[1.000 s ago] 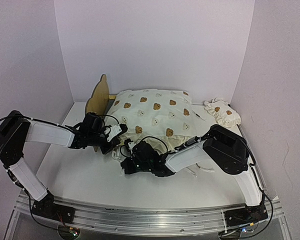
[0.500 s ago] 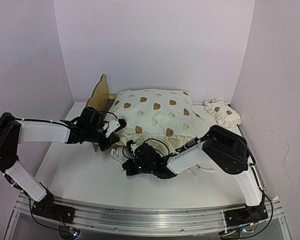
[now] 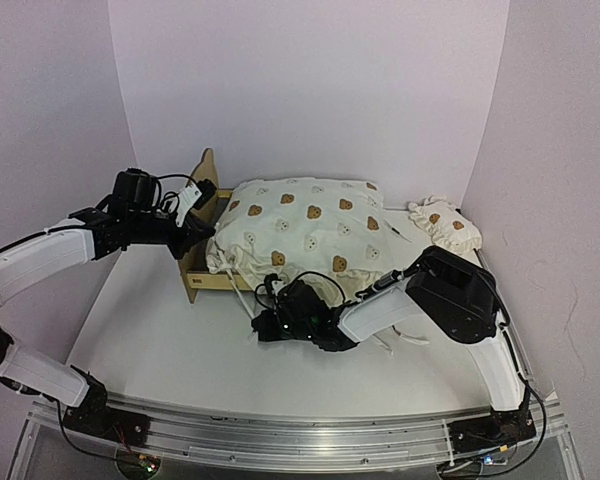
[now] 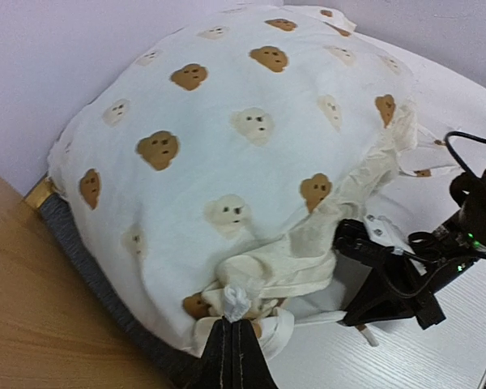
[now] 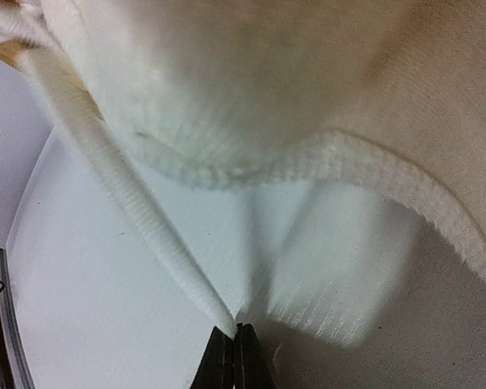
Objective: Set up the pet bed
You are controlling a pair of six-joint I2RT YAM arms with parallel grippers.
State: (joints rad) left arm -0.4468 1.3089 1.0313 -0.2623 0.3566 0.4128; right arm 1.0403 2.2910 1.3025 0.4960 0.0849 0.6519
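The pet bed (image 3: 202, 284) stands at the back left, with its curved headboard (image 3: 202, 182) upright. Its wood side (image 4: 32, 308) and dark grey felt base (image 4: 89, 271) show in the left wrist view. The big bear-print cushion (image 3: 310, 230) lies bulging over the frame. My left gripper (image 3: 208, 240) is raised at the cushion's near-left corner. It (image 4: 235, 326) is shut on a white tie string (image 4: 236, 301) at the bunched corner. My right gripper (image 3: 265, 326) lies low on the table in front of the cushion. It (image 5: 233, 331) is shut on another tie string (image 5: 138, 211).
A small bear-print pillow (image 3: 445, 225) lies at the back right by the wall. Loose tie strings (image 3: 395, 340) trail on the table under the right arm. White walls close in the back and both sides.
My left arm has risen and swung back to the left, its gripper closing on the cushion's corner string. The bed's front-left corner now shows. My right gripper has shifted slightly right.
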